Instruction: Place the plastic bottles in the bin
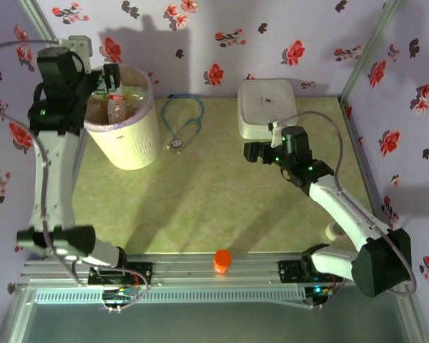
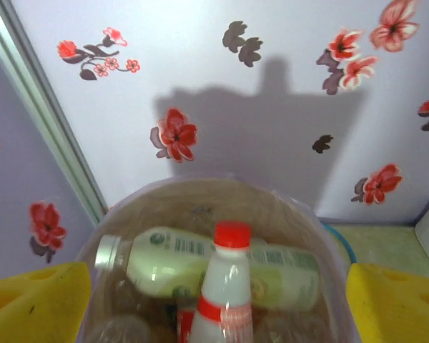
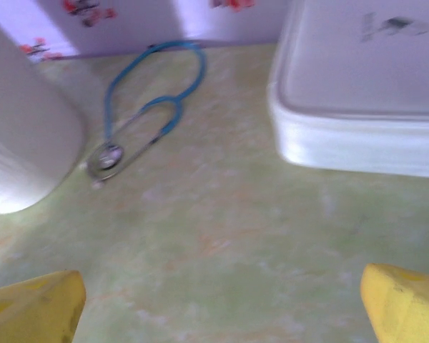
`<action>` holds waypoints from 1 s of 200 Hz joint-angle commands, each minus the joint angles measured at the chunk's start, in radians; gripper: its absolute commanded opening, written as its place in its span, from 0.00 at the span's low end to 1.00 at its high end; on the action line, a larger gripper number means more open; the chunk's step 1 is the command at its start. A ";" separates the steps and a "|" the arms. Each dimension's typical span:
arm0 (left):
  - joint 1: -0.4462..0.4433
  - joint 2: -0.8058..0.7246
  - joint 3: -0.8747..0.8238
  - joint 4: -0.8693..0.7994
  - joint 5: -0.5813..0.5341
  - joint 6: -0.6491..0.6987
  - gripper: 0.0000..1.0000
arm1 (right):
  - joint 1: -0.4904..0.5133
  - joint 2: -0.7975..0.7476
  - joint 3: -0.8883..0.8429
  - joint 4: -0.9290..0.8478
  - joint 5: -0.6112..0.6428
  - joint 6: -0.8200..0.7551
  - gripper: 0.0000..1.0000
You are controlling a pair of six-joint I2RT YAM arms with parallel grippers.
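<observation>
Step in hand: release. The left claw [image 2: 216,293] hangs spread and empty over the bin [image 1: 129,143] at the far left corner of the worktop [image 1: 200,200]. The plastic bottles [image 2: 200,261] lie inside the bin. The right claw [image 3: 218,300] is spread and empty. The next move likely calls for lifting the left claw clear of the rim.

Bin's upright at 10 o'clock in the overhead view, bottles piled inside

The bin [image 1: 132,143] is a tall cream-white cylinder with a pale lilac bag folded over its rim. The bottles [image 1: 118,106] sit in it, heaped fairly close to the rim. On top, a pale bottle [image 2: 164,264] with a greenish label lies on its side, its light cap pointing to 9 o'clock. A red-cap bottle [image 2: 225,286] sits neck-up right in front of it, crossing its middle. It's milky-clear with a red band below the neck. More clear bottles are underneath, too dim to count.
</observation>
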 commanded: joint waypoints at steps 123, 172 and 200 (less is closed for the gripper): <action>-0.215 -0.648 -1.407 0.656 -0.534 -0.187 1.00 | -0.191 0.104 -0.228 0.235 0.571 -0.166 0.99; -0.157 -0.395 -1.503 0.987 -0.525 -0.097 1.00 | -0.200 0.177 -0.322 0.462 0.527 -0.205 0.99; -0.116 -0.285 -1.543 1.176 -0.468 -0.069 1.00 | -0.202 0.234 -0.375 0.605 0.524 -0.210 0.99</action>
